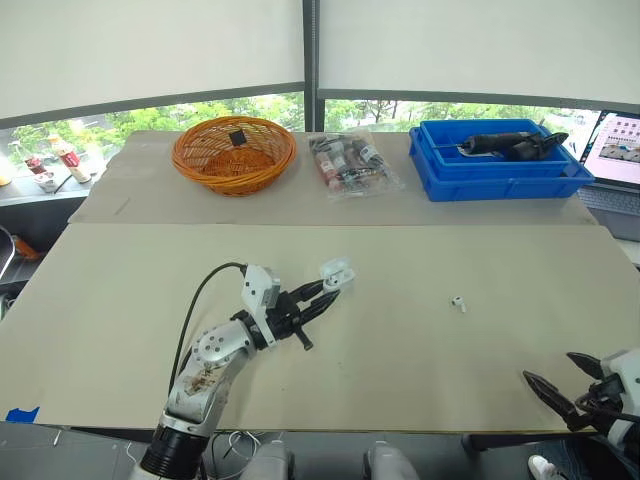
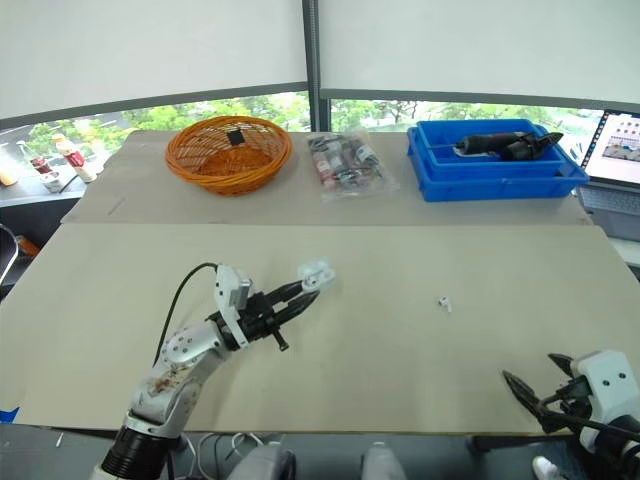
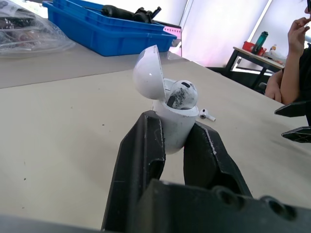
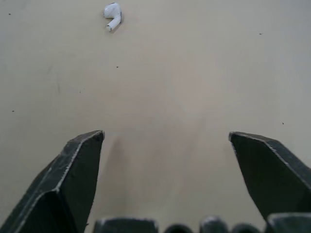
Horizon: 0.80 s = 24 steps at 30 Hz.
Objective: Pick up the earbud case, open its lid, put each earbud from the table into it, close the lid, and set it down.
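While clamping the open earbud case in left gripper, holds right gripper wide, apart from earbud on worktop.

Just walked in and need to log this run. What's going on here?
The left gripper holds the earbud case with its lid open, and one earbud is already sitting in it. A second earbud lies loose on the table, further to the robot's right. The right gripper is open and empty near the table's front edge, pointed toward that earbud.
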### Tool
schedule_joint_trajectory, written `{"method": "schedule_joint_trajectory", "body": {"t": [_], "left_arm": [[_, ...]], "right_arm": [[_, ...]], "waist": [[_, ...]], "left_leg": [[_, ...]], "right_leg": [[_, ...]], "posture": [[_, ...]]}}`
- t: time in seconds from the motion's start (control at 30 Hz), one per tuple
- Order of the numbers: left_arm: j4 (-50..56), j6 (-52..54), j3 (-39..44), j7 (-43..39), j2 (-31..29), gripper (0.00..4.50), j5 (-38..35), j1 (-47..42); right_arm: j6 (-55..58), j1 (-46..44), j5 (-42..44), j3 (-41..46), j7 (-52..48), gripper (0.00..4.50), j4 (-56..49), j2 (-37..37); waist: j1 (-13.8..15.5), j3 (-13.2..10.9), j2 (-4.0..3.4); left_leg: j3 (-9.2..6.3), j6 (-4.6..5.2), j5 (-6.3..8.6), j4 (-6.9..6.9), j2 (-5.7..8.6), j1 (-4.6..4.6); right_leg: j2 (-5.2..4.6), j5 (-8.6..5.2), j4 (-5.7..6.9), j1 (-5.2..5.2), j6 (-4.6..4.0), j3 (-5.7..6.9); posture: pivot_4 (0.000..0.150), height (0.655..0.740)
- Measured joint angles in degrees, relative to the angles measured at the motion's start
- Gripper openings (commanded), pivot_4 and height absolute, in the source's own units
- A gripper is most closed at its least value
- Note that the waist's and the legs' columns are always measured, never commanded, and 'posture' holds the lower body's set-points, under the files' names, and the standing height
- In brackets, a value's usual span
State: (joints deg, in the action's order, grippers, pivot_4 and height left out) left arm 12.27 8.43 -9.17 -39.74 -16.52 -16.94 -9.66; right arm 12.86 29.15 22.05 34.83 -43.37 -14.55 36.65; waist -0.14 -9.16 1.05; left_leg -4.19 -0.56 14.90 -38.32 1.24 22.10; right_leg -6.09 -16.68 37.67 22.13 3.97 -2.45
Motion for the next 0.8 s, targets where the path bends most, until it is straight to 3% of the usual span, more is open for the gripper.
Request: {"method": "schedule_joint_trajectory", "body": {"t": [0.37,0.63,0.8], "left_arm": [[0.0,-0.2,0.0,-0.1,-0.1,0.53,0.9,0.7],[-0.2,-0.6,-0.5,-0.5,-0.1,0.53,1.1,0.5],[-0.4,-0.7,-0.7,-0.7,-0.1,0.53,1.1,0.2]], "right_arm": [[2.0,-5.0,-0.4,-1.3,1.7,4.5,-1.4,0.2],[12.8,-20.1,-1.5,-12.8,9.4,4.5,-4.3,0.5],[14.3,-29.0,-3.2,-18.7,12.5,4.5,0.6,-1.7]], "waist": [[0.0,0.0,-0.01],[-0.1,0.0,-0.03],[0.0,0.0,-0.03]], "left_leg": [[-0.02,0.0,0.0,0.0,0.0,-0.01],[-0.11,-0.01,-0.01,-0.01,0.02,0.07],[-0.09,-0.02,-0.01,-0.05,0.03,0.06]], "right_leg": [[0.0,0.0,0.0,-0.02,0.0,0.0],[-0.01,0.0,0.0,0.03,0.0,0.05],[-0.01,0.0,0.04,0.03,0.0,0.04]], "posture": [[0.15,0.74],[0.15,0.74],[0.15,0.74]]}}
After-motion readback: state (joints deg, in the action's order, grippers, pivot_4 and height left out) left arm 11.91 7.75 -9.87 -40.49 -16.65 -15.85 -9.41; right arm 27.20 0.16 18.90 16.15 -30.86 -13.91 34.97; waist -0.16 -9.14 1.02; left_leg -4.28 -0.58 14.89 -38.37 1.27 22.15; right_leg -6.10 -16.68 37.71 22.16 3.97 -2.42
